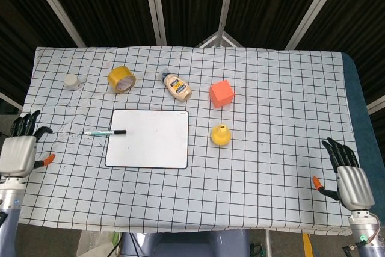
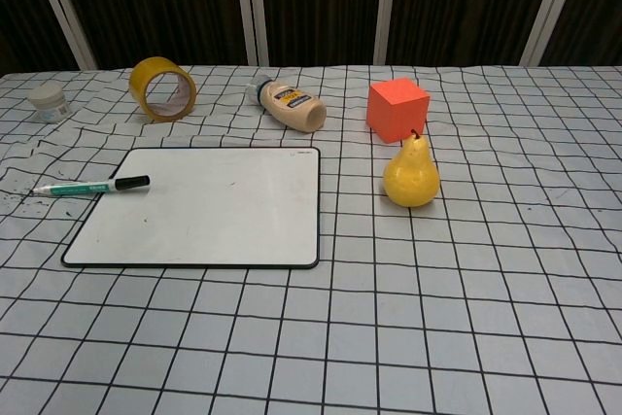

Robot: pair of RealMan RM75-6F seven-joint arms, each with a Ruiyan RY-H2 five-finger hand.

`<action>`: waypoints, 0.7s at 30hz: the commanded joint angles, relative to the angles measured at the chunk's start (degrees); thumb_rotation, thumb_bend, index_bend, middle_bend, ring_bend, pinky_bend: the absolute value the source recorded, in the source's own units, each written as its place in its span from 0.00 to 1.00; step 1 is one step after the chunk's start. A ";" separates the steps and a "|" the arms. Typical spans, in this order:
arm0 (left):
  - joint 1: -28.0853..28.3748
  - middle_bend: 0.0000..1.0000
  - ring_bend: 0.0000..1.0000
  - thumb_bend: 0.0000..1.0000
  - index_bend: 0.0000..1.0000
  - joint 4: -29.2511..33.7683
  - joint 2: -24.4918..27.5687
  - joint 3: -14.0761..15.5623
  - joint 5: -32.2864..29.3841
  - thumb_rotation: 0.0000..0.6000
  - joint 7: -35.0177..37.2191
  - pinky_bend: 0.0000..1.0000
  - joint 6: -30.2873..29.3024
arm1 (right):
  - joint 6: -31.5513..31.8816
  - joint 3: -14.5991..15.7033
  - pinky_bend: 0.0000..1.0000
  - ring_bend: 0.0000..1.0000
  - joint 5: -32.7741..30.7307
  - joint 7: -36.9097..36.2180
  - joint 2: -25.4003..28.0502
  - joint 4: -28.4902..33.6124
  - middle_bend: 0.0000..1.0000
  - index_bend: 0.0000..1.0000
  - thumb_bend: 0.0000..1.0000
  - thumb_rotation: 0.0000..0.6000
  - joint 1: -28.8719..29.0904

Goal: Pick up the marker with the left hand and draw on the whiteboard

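Lying across the left edge of the whiteboard (image 1: 148, 138), the marker (image 1: 104, 132) has its black cap on the board and its green-banded barrel on the checked cloth (image 1: 271, 118). Left hand (image 1: 20, 151) sits left of the marker, well apart, fingers spread and empty; right hand (image 1: 349, 179) likewise at the near right corner. Bottle (image 2: 290, 106) label print is too small to read.
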State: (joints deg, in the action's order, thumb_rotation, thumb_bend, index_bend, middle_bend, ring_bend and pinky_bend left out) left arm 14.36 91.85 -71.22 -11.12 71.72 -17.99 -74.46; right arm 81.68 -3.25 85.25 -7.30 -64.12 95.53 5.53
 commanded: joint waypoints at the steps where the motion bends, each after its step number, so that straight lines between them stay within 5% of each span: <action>1: 4.52 0.00 0.00 0.32 0.40 -0.77 -3.35 -2.84 -6.19 1.00 -5.83 0.00 4.74 | -0.14 0.02 0.00 0.00 -0.10 -0.31 0.11 0.08 0.00 0.00 0.32 1.00 0.01; 21: 16.04 0.00 0.00 0.42 0.41 -13.10 -18.89 -5.84 -22.44 1.00 -20.31 0.00 10.39 | -1.35 0.09 0.00 0.00 -0.35 -2.89 0.79 0.69 0.00 0.00 0.32 1.00 0.39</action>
State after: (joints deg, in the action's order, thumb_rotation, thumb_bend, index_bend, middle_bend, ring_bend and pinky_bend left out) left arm 29.67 79.61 -89.28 -16.76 50.00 -37.75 -64.39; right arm 80.34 -3.16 84.91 -10.19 -63.33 96.21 5.91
